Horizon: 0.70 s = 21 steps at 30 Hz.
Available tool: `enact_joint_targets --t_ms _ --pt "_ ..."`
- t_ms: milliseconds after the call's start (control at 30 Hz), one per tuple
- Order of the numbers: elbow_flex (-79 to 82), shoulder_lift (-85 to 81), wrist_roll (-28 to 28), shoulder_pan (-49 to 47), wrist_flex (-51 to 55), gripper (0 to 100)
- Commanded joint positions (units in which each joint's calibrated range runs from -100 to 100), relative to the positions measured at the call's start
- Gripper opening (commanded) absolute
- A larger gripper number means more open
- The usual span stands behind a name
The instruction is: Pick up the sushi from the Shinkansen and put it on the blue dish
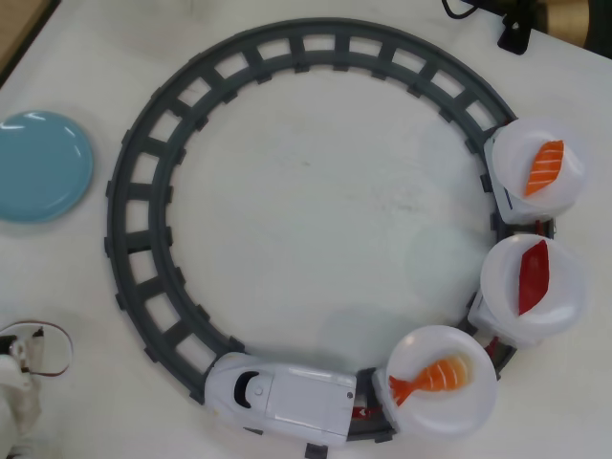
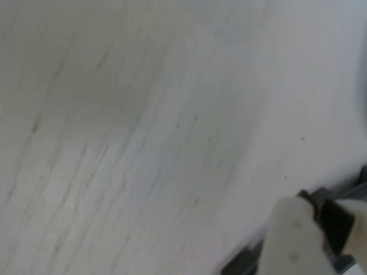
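The shrimp sushi [image 1: 435, 375] rides a white plate [image 1: 459, 413] behind the Shinkansen [image 1: 282, 393], well apart from my gripper [image 2: 298, 229]; whether my fingers are spread, I cannot tell.

- A white table top [image 1: 316, 191] fills nearly all of the overhead view; its surface is matt, with faint grey scuffs and smudges near the middle.
- At the top left corner of that view a strip of light brown wood [image 1: 17, 29] shows past the table's edge; whether it is floor or furniture cannot be told.
- At the top right, a black cable [image 1: 464, 10] and a black clamp [image 1: 514, 36] sit at the table's edge, next to a tan rounded object [image 1: 574, 17] cut off by the frame.
- The light is soft and even, with only weak shadows.
- The wrist view shows the same white surface [image 2: 143, 126] close up and blurred, streaked with thin grey scratches.
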Motion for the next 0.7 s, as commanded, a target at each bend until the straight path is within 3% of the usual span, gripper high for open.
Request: enact_joint_targets --t_ms 0,667 --pt "-1.4 -0.2 -0.2 0.6 -0.7 4" --pt "-21.0 7.8 1.7 0.7 0.8 10"
